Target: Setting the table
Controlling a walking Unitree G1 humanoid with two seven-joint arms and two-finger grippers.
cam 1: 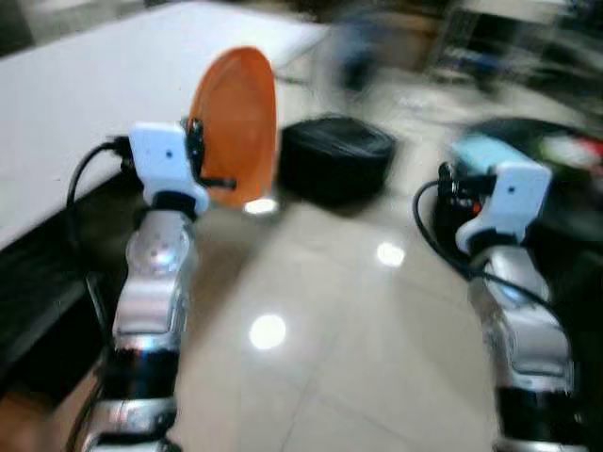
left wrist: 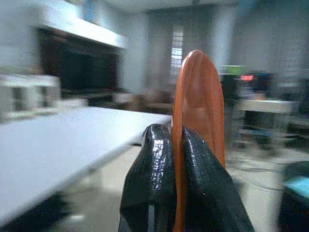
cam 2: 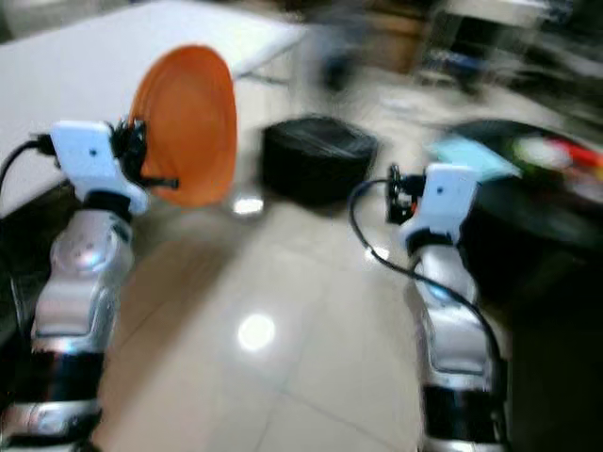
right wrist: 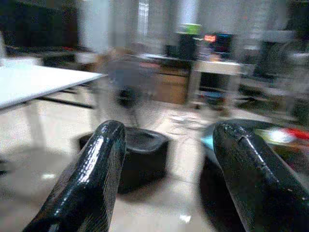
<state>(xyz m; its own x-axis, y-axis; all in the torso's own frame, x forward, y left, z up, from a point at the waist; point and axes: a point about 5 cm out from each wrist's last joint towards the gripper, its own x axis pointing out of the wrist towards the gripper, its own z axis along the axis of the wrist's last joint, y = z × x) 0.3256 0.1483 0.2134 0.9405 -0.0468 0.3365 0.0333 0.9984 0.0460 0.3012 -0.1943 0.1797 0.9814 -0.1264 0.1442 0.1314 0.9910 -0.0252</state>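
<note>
Our left gripper (left wrist: pixel 176 159) is clenched on the rim of an orange plate (cam 1: pixel 237 122), holding it upright on edge in the air beside the white table (cam 1: pixel 85 94), above the glossy tiled floor (cam 1: pixel 320 339). Our right gripper (right wrist: pixel 169 164) hangs with its fingers spread wide, grasping nothing. A black round stool (cam 1: pixel 334 155) sits on the floor ahead; everything is blurred

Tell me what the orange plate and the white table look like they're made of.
Orange plate: probably plastic, a thin, evenly coloured disc with a soft sheen, pinched on edge in the left gripper. White table: a smooth matte top, perhaps laminate; the blur leaves it open.
</note>
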